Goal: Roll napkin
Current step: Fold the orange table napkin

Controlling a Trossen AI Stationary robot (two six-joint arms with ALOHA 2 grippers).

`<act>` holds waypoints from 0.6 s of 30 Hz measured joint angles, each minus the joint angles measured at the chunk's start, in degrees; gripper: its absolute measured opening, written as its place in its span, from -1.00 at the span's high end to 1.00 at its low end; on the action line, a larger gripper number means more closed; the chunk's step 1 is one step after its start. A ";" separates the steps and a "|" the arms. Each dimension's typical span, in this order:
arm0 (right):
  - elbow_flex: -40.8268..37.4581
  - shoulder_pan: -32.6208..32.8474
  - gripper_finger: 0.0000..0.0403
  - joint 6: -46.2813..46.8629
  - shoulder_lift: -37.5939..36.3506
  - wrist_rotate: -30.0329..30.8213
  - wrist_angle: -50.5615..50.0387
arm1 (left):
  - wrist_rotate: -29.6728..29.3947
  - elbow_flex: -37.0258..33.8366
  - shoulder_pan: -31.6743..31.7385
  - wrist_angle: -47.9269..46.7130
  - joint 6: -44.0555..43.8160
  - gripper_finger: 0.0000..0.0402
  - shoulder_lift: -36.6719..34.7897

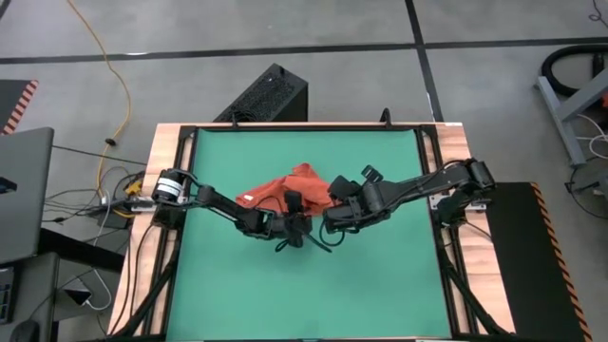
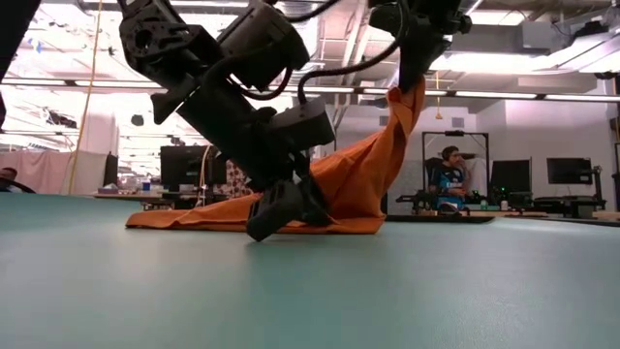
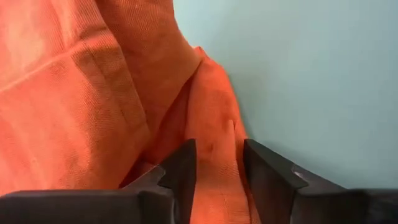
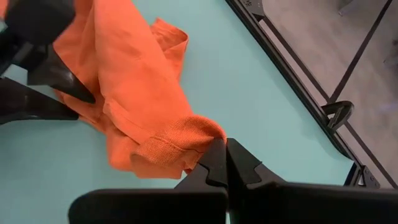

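The orange-red napkin lies crumpled at the middle of the green mat. Its right part is drawn up into a peak, while the rest lies flat on the mat. My right gripper hangs high above the mat, shut on that peak. My left gripper is low at the napkin's near edge, slanting down. Its fingers are open and stand astride a raised fold of the cloth. My left gripper has its two fingers on either side of a fold of the napkin lying on the mat. Whether they touch the cloth, I cannot tell. My right gripper pinches a hemmed, folded-over edge of the napkin between its shut fingertips, slanting down from above. That part is lifted clear. The cloth hangs below it in a slack drape, its lower end on the mat.
Black frame rails border the mat. A black box stands beyond the far edge, and a laptop and cables lie to the left. A person sits in the room behind. There is bare mat on the near side.
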 joint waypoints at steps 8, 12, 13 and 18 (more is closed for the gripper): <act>0.00 0.00 0.97 -0.03 0.00 0.00 1.18 | -1.87 -0.07 0.17 -3.52 -6.56 0.94 0.04; 0.00 -0.02 0.97 -0.04 0.00 0.00 0.87 | -2.65 -0.09 -0.50 -5.54 -10.09 0.99 -0.30; 0.00 -0.02 0.97 -0.04 0.00 0.00 0.52 | -2.72 -0.09 -1.02 -6.56 -11.38 0.99 -0.74; 0.00 -0.22 0.97 -0.02 0.00 0.02 -1.06 | -0.90 -0.68 -5.77 -14.93 -15.40 1.00 -7.00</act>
